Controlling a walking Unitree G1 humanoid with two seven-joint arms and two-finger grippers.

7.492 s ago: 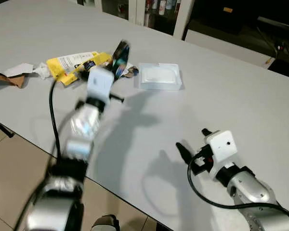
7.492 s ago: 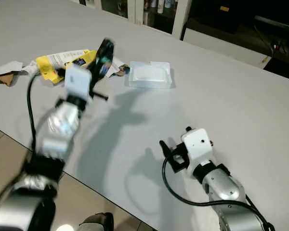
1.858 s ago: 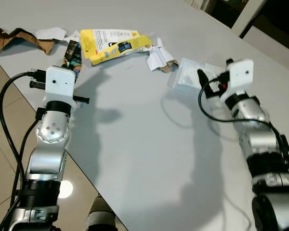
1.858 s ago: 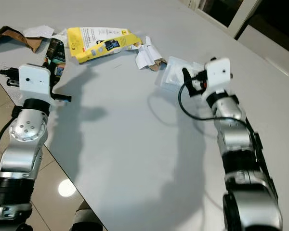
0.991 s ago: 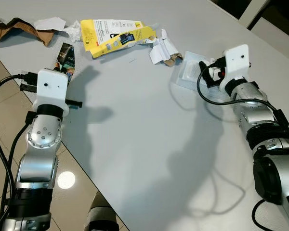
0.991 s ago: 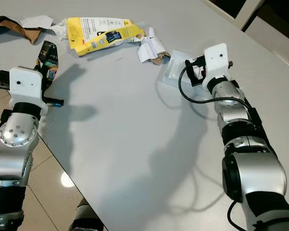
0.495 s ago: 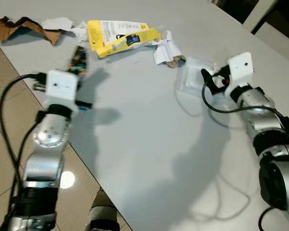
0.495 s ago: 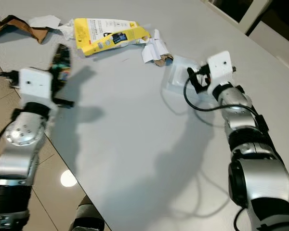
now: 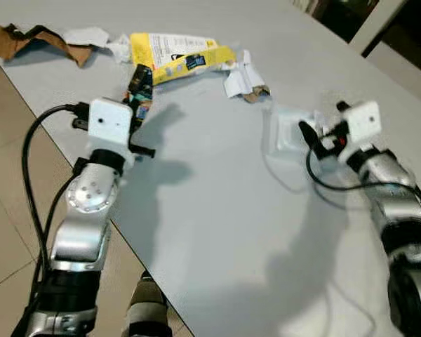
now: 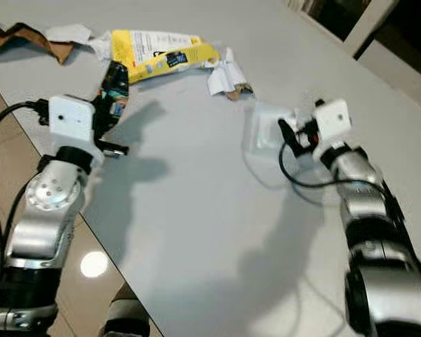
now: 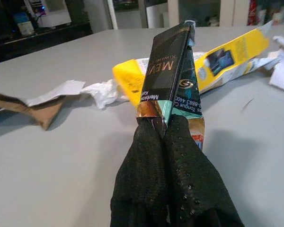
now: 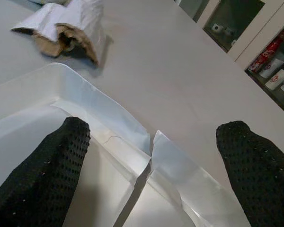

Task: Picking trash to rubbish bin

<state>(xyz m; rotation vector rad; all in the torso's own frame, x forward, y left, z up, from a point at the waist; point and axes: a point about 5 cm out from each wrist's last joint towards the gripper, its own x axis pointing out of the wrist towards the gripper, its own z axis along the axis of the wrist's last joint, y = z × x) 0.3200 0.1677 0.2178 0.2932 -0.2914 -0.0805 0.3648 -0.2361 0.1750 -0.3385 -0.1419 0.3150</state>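
The left claw (image 11: 166, 137) is clenched on a dark snack wrapper (image 11: 173, 75) above the worktop (image 9: 210, 189). The right claw (image 12: 151, 165) is spread wide over a clear plastic tray (image 12: 85, 123).

Two silver metallic arms, segmented cylindrical links, round joint housings with small dark screws. White boxy camera module on each wrist, small dark lens dot on face. Black cable loops from each module back along forearm. Left claw (image 11: 168, 156): two long black fingers (image 11: 144, 175), dotted rubber-like texture. Right claw (image 12: 151, 170): same black dimpled fingers (image 12: 52, 165), rounded tips. Dark collar below left elbow.
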